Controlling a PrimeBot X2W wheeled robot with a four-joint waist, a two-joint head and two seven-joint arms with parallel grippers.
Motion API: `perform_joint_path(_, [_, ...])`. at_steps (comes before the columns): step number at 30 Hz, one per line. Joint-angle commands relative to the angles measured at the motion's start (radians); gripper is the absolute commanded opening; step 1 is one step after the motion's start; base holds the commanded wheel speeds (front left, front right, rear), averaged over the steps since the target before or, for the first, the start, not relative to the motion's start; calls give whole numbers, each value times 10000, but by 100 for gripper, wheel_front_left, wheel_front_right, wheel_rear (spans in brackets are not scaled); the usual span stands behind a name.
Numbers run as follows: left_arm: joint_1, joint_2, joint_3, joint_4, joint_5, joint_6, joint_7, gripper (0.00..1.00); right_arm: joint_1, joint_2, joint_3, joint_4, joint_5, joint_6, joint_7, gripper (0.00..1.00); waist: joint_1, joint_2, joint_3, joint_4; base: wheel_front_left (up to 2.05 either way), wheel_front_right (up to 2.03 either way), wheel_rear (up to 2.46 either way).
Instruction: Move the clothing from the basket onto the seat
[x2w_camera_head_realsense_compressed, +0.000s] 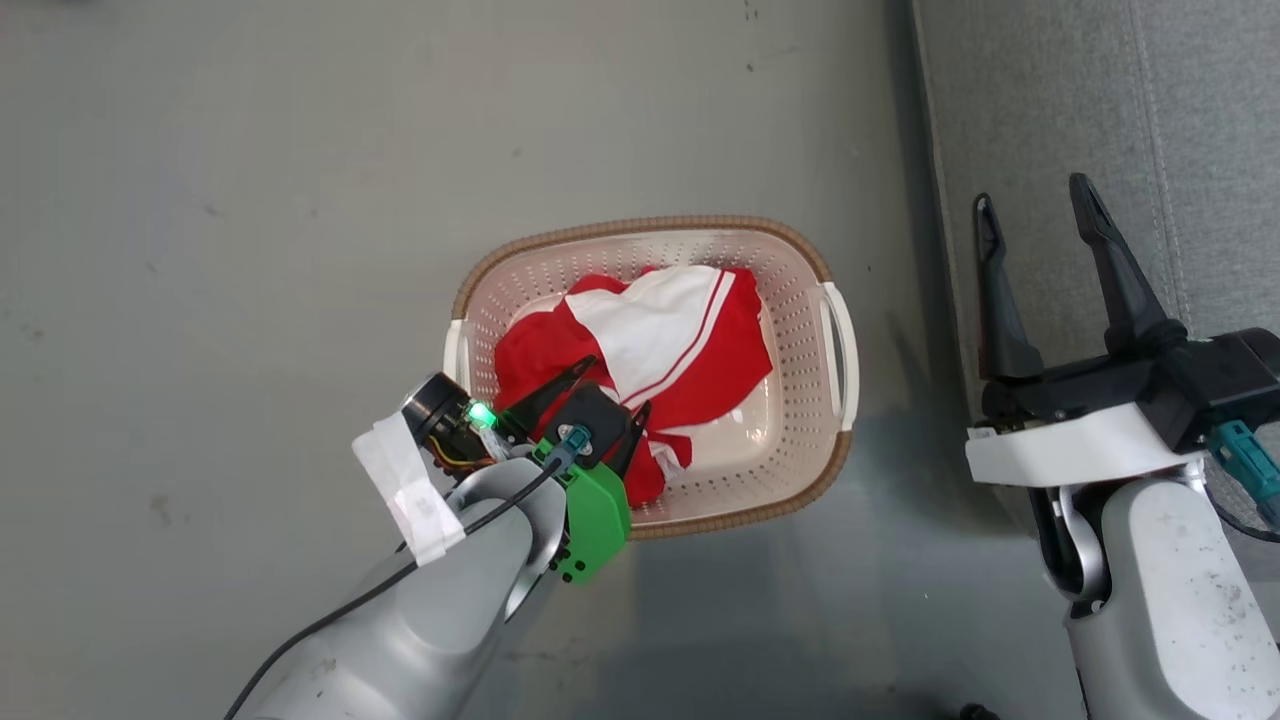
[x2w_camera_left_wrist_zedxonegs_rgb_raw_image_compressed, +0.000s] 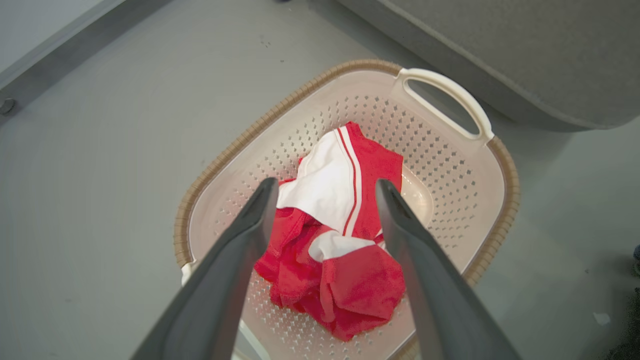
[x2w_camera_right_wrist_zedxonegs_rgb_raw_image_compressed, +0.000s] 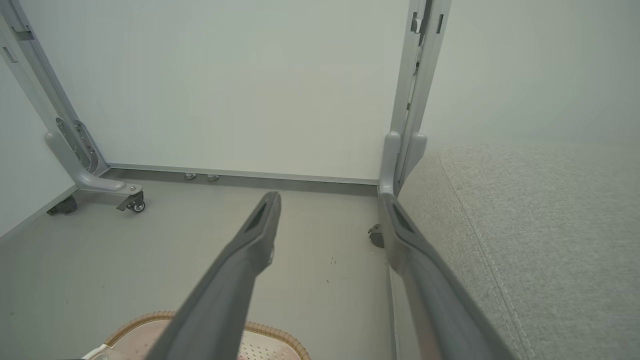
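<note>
The cream basket (x2w_camera_head_realsense_compressed: 640, 222) with its brown rim stands on the grey floor. The clothing (x2w_camera_head_realsense_compressed: 660, 330), crumpled red and white fabric with striped trim, lies inside it. My left gripper (x2w_camera_head_realsense_compressed: 620, 383) hangs open over the basket's near left part, its fingers apart above the red folds. In the left wrist view the clothing (x2w_camera_left_wrist_zedxonegs_rgb_raw_image_compressed: 345, 280) lies between and below that open gripper (x2w_camera_left_wrist_zedxonegs_rgb_raw_image_compressed: 327, 182), inside the basket (x2w_camera_left_wrist_zedxonegs_rgb_raw_image_compressed: 450, 185). My right gripper (x2w_camera_head_realsense_compressed: 1030, 192) is open and holds nothing, at the left edge of the grey seat (x2w_camera_head_realsense_compressed: 1180, 120). The right wrist view shows this gripper (x2w_camera_right_wrist_zedxonegs_rgb_raw_image_compressed: 330, 197) beside the seat (x2w_camera_right_wrist_zedxonegs_rgb_raw_image_compressed: 540, 225).
The seat's dark side (x2w_camera_left_wrist_zedxonegs_rgb_raw_image_compressed: 450, 65) runs close to the basket's right handle (x2w_camera_left_wrist_zedxonegs_rgb_raw_image_compressed: 450, 95). A white wall and grey metal frame posts (x2w_camera_right_wrist_zedxonegs_rgb_raw_image_compressed: 415, 75) with caster wheels (x2w_camera_right_wrist_zedxonegs_rgb_raw_image_compressed: 132, 202) stand beyond. Bare grey floor (x2w_camera_head_realsense_compressed: 250, 250) lies left of the basket.
</note>
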Motion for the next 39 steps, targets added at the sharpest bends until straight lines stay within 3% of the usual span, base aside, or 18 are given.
perform_joint_path(1, [-369, 72, -146, 254, -176, -12, 94, 100, -270, 11, 70, 1, 78, 1, -98, 100, -2, 0, 1553, -686, 0, 0, 0])
perform_joint_path(6, [-904, 72, -598, 1263, -606, -118, 456, 100, -495, 66, 233, 158, 249, 1, -162, 100, -2, 0, 2057, -1032, 0, 0, 0])
perform_joint_path(17, [-2016, 73, -1011, 3055, -962, 241, 1029, 100, -708, 145, 342, -128, 514, 1, -177, 100, -2, 0, 2954, -1456, 0, 0, 0])
perform_joint_path(24, [-2452, 72, -1486, 3516, -867, 48, 1470, 100, -756, 165, 425, -184, 616, 1, -177, 100, -2, 0, 3211, -1577, 0, 0, 0])
perform_joint_path(25, [-2446, 73, -1576, 3597, -861, -29, 1687, 89, -771, 169, 432, -181, 629, 1, -178, 100, -2, 0, 3231, -1592, 0, 0, 0])
perform_joint_path(26, [-2458, 72, -1683, 3665, -792, -39, 1841, 31, -774, 168, 438, -171, 624, 1, -178, 100, -2, 0, 3239, -1605, 0, 0, 0])
perform_joint_path(27, [-2519, 67, -1793, 3725, -736, -57, 1993, 0, -787, 167, 439, -156, 629, 1, -178, 100, -2, 0, 3242, -1617, 0, 0, 0])
perform_joint_path(33, [-2589, 67, -2163, 3837, -599, 68, 2223, 0, -776, 163, 344, -104, 604, 1, -174, 100, -2, 0, 3068, -1614, 0, 0, 0])
perform_joint_path(39, [-2057, 66, -1755, 3388, -1422, 125, 1443, 0, -491, 122, 310, 81, 540, 1, -174, 100, -2, 0, 2306, -1391, 0, 0, 0])
